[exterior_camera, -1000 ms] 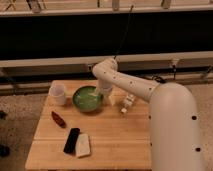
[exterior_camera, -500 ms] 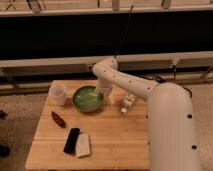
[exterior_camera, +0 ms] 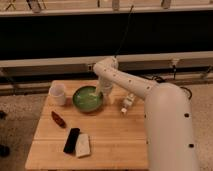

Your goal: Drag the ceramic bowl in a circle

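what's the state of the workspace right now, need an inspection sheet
surface: wooden table
job's things: ceramic bowl, upright, back middle of the table
clutter: white cup left of the bowl; red item, black bar and white block front left; small white item right of the bowl
grippers: gripper at the bowl's right rim
cables: thin dark line rising behind the arm
surroundings: speckled floor, dark wall

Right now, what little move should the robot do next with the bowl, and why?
Probably start sliding the ceramic bowl to the right. The gripper is down at the bowl's right rim, and the white cup stands close on its left, so that way looks freer.
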`<state>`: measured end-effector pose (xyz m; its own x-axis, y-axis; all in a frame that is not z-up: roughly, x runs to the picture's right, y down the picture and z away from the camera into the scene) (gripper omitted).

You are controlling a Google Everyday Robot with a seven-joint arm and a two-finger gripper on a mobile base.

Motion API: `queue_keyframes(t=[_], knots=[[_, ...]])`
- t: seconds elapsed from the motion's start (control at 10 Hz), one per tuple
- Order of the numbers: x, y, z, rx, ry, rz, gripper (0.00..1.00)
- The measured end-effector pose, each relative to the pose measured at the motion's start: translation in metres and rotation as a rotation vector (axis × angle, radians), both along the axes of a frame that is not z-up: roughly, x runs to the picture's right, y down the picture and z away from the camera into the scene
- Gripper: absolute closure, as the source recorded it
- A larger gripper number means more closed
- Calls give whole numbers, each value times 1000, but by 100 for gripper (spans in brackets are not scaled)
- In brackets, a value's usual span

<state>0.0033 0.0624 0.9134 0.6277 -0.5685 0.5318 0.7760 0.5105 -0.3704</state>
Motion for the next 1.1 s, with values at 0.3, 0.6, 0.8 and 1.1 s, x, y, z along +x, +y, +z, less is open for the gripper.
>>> queue_keyframes(t=[0.3, 0.6, 0.8, 1.1], knots=[[-2, -1, 2, -1, -10, -3, 77], [-1, -2, 4, -2, -10, 4, 98], [16, 0, -3, -9, 3, 46, 98], [60, 7, -16, -43, 19, 105, 98]])
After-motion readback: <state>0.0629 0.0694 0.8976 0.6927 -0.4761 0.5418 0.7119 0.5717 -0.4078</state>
